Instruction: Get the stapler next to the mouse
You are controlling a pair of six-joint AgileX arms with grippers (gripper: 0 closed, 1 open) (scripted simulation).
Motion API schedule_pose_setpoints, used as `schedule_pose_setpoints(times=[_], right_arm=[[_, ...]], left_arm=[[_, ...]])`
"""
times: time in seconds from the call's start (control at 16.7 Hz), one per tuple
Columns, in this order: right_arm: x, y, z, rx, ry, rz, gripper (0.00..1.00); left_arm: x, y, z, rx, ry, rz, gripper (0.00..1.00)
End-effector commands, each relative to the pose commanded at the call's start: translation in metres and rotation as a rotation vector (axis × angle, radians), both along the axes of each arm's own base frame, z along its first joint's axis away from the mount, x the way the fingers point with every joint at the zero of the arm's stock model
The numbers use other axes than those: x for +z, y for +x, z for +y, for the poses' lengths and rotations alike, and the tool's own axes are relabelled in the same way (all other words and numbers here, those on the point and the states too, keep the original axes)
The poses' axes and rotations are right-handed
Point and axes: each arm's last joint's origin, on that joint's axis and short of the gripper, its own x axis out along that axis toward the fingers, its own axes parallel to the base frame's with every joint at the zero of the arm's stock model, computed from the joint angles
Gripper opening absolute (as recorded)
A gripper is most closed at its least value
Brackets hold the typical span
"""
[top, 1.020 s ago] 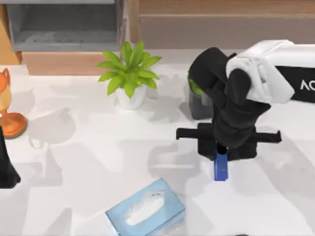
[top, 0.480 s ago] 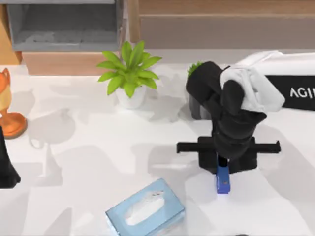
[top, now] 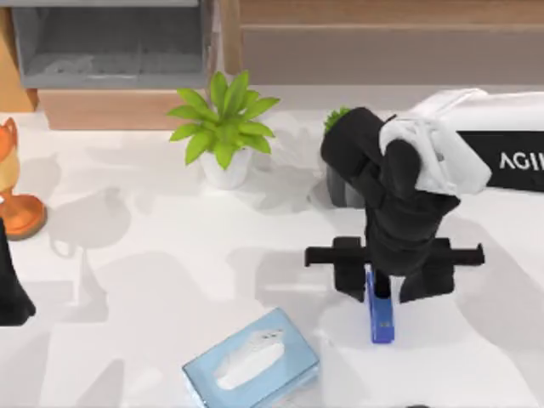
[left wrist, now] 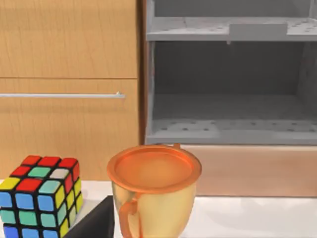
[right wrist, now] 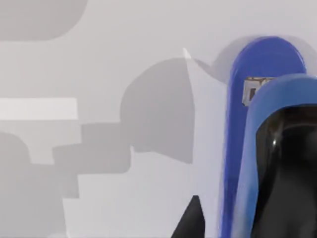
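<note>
The bright-blue stapler (top: 382,313) lies flat on the white table right of centre, its long side running toward the front edge. My right gripper (top: 389,285) hangs straight over its far end, open, with one finger (top: 348,276) on each side and not touching it. The right wrist view has the stapler (right wrist: 257,74) close up on the table top. The mouse's dark edge just shows at the front edge of the view. My left arm (top: 10,293) stays parked at the table's left edge.
A pale-blue tissue box (top: 251,363) lies at the front, left of the stapler. A potted plant (top: 223,127) stands at the back, and a grey pot (top: 342,183) sits behind the right arm. An orange cup (left wrist: 153,191) and a colour cube (left wrist: 39,196) stand near the left arm.
The right gripper carried the stapler down toward the front of the table, then its fingers spread apart and let it go. The left arm has not moved.
</note>
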Motion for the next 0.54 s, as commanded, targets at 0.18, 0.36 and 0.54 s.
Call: schedule_pose_setpoints(times=[0.18,0.36,0.54], right_arm=[[0.0,0.0,0.0,0.0,0.0,0.0,0.98],[0.0,0.0,0.0,0.0,0.0,0.0,1.0],[0.0,0.0,0.0,0.0,0.0,0.0,1.0]], left_arm=[[0.0,0.0,0.0,0.0,0.0,0.0,1.0],[0.0,0.0,0.0,0.0,0.0,0.0,1.0],[0.0,0.0,0.0,0.0,0.0,0.0,1.0]])
